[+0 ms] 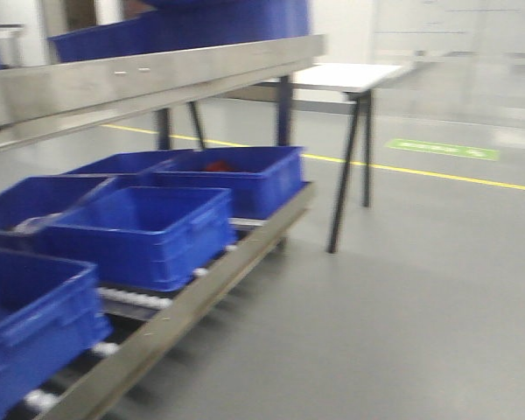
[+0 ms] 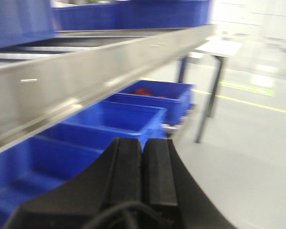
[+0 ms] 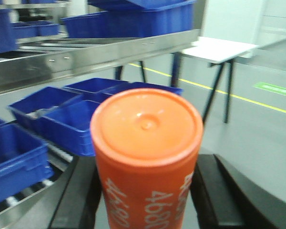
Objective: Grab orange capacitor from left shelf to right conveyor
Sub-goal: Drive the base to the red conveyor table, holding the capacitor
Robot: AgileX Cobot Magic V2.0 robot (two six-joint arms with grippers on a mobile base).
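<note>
The orange capacitor (image 3: 147, 162) wears a smooth, faintly glossy skin with white print. The left shelf (image 1: 149, 79), upper left, is brushed steel, softly shiny. The blue bins (image 1: 140, 236) below are smooth plastic. The left gripper (image 2: 143, 162) is matt black.

Blue bins (image 1: 140, 232) sit under the rail of the left shelf (image 1: 157, 79), a white table (image 1: 346, 76) behind.

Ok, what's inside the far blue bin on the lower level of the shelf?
A red patch shows low inside that bin. The blur hides what it is and how many pieces there are, and the bin's front wall covers the rest of its floor.
</note>
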